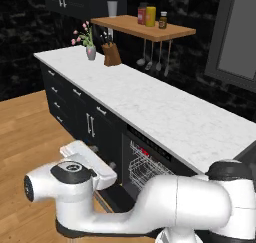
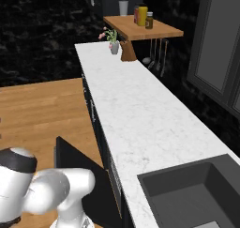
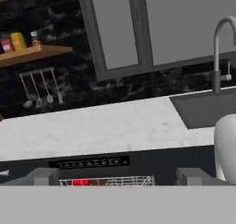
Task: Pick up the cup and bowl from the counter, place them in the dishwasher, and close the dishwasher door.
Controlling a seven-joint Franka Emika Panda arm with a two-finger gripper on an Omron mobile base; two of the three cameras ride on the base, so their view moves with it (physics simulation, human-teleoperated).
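The long white marble-patterned table (image 1: 165, 112) lies bare along its middle run, and neither the cup nor the bowl stands on it; in the hand view a patch of red (image 3: 81, 183) shows through the white wire rack (image 3: 108, 181) of the black built-in dishwasher (image 1: 145, 164), most likely the small red plastic cup already loaded, while the bowl cannot be made out. What remains, to judge by this, is the flat black drop-down dishwasher door (image 2: 77, 173), which hangs open below the table's front edge, jutting out toward the wooden floor. That door should handle as a stiff, fairly heavy hinged panel, smooth and slippery on its face, so it wants a push from beneath or at its outer edge near the bar handle, not a pinch; it will swing up on its hinge and need following through until it seats. The white arm is folded low in front of the base, its elbow bent sharply, the wrist stretched out sideways toward the open machine at about rack height. The claw (image 3: 118, 177) points level at the control strip (image 3: 90, 162) and rack, its two dark tips spread wide apart with nothing between them. At the table's far end stand a small vase of pink flowers (image 1: 89, 41) and a wooden knife block (image 1: 112, 54), well apart from the work.
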